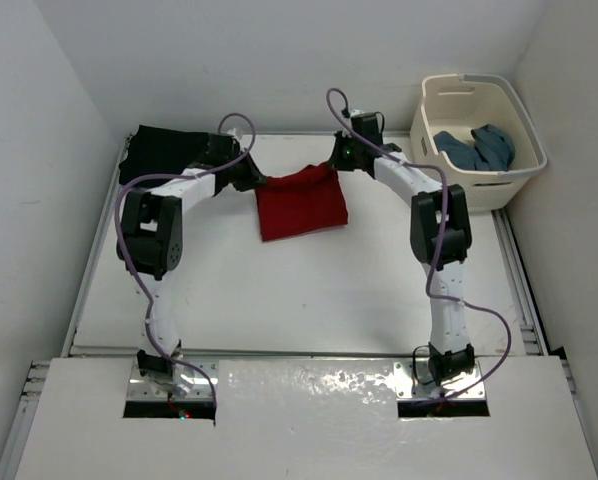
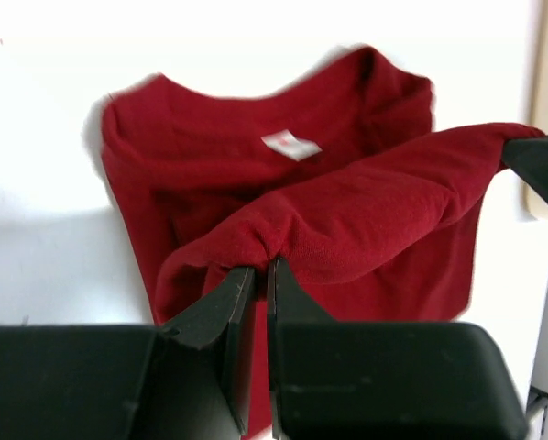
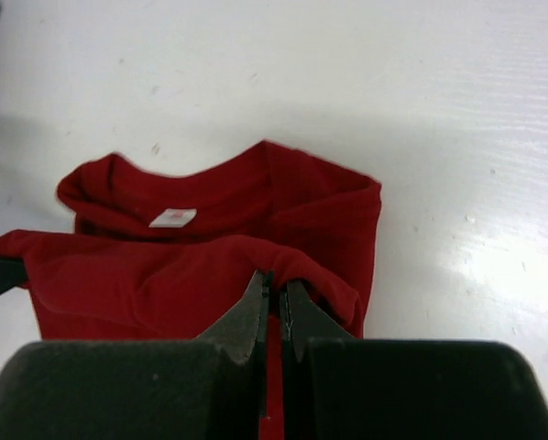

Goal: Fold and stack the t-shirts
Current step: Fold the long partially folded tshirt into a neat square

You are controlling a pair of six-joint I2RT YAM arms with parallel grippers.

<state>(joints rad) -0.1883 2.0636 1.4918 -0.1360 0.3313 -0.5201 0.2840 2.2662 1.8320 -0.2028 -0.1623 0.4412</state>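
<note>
A: Surface, room?
B: White worktop [image 1: 309, 290] sitting btwn white walls. Basket [image 1: 464, 80] w/ teal tee [image 1: 476, 147] sitting far right, black tee [image 1: 164, 150] lying far left.
A: Claws?
B: Left claw [image 2: 260, 270] & right claw [image 3: 274, 284] both pinching a fold of red tee [image 1: 301, 205], mid-worktop. Neck tag [image 2: 290, 144] showing white, text unreadable.

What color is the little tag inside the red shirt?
White. The tag on the red t-shirt shows best in the left wrist view.
</note>
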